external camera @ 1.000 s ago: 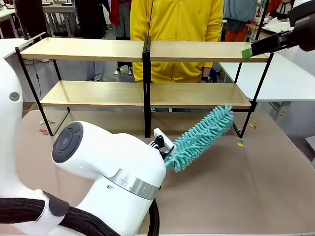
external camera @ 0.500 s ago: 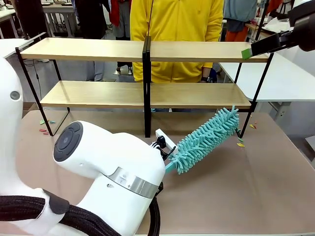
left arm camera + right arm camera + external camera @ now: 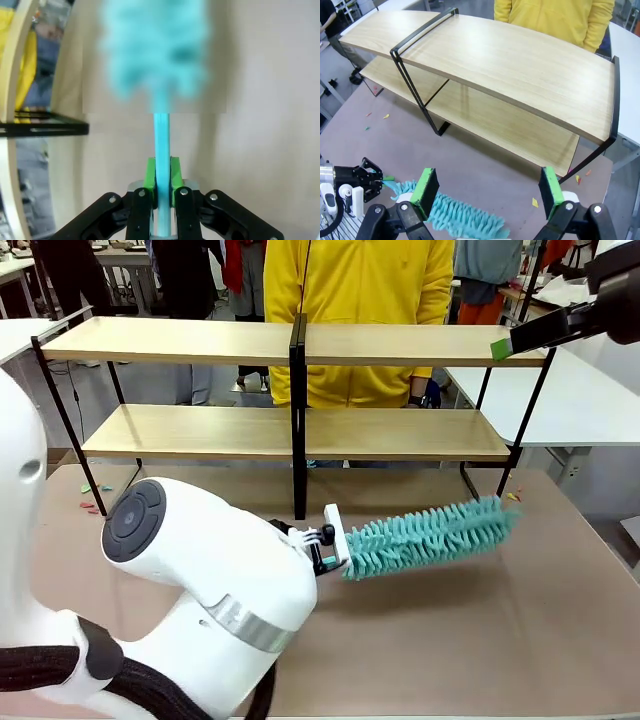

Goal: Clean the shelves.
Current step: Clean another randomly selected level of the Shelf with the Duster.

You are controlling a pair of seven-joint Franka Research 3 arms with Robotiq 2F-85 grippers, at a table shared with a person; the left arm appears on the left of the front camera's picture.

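Two-tier shelves stand on a scrap-littered brown tabletop; before them the left gripper clamps a teal duster, above them the right gripper gapes.

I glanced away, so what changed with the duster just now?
The duster swung down from slanting upward to nearly level over the table. The left gripper kept its grip on it; right gripper stayed open, shelves unmoved.
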